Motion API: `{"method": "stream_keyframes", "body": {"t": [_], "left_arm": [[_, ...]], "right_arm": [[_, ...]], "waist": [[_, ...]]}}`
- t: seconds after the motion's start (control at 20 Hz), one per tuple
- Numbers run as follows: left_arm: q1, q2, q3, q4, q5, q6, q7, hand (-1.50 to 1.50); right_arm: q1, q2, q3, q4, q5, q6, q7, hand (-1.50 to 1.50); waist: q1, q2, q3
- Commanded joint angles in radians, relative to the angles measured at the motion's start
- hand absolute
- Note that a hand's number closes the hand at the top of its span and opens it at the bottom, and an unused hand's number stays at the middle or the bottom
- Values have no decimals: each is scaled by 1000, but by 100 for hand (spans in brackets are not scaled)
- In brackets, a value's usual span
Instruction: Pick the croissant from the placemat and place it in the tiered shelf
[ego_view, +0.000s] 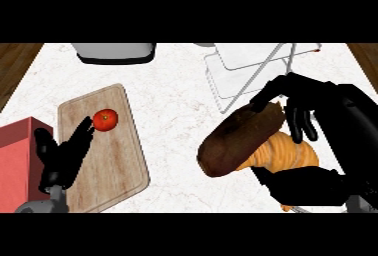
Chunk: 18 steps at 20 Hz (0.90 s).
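The orange-brown croissant (289, 152) is at the right of the head view, with my right hand (310, 107) curled round it: fingers over its top, thumb (303, 186) below it. A dark brown oval object (235, 142) shows just left of the croissant and partly over it. Whether the croissant is off the placemat cannot be told. The white wire tiered shelf (247, 70) stands at the back, just beyond the hand. Over the cutting board at the left, my left hand (65, 157) rests open with its fingers up.
A wooden cutting board (118, 165) lies at the left with a red tomato (105, 120) on its far part. A red box (18, 160) sits at the left edge. A grey appliance (114, 52) stands at the back left.
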Motion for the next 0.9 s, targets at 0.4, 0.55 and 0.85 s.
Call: {"method": "stream_keyframes", "body": {"t": [0.4,0.55,0.85], "left_arm": [[-67,0,31,104,13,-29,28,0],[-26,-30,19,94,-7,-17,-20,0],[-31,-1,25,75,-11,-44,16,0]], "right_arm": [[-478,-149,-358,386,-173,50,65,150],[-533,-162,-354,477,-138,23,52,150],[-616,-227,-356,708,-109,20,-125,150]], "waist": [[5,12,-7],[7,10,-7],[11,11,-6]]}}
